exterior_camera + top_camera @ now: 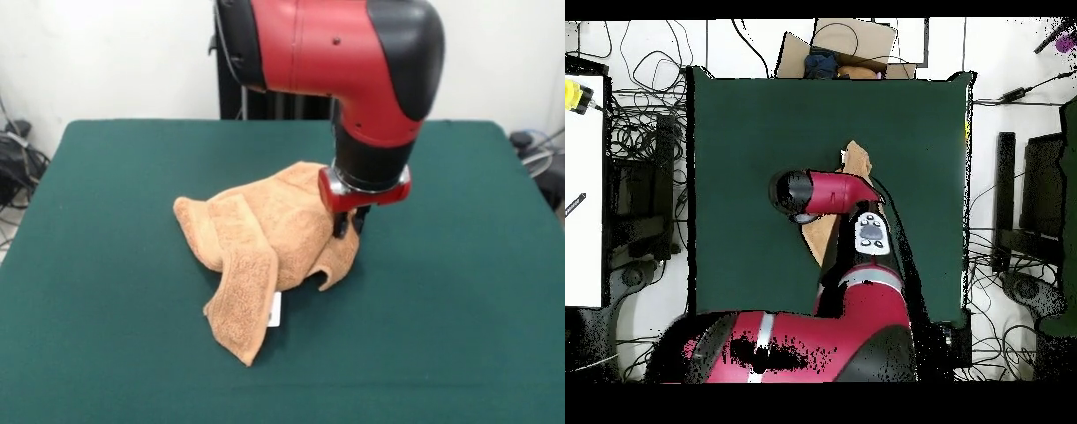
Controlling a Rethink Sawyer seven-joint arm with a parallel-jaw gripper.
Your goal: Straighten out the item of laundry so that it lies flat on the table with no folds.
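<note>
Towel still bunched, straightening barely begun

Front view: the gripper [350, 223], fingers nearly together, pinches the crumpled towel [265, 234] mid-bench [106, 265], folds all remaining. Overhead view: the arm [835, 190] hides most of the towel [857, 160]; only edges show

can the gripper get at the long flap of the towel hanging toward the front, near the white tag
Probably yes. The gripper sits at the towel's other edge, and the flap beside the white tag lies open on the table with nothing over it.
</note>
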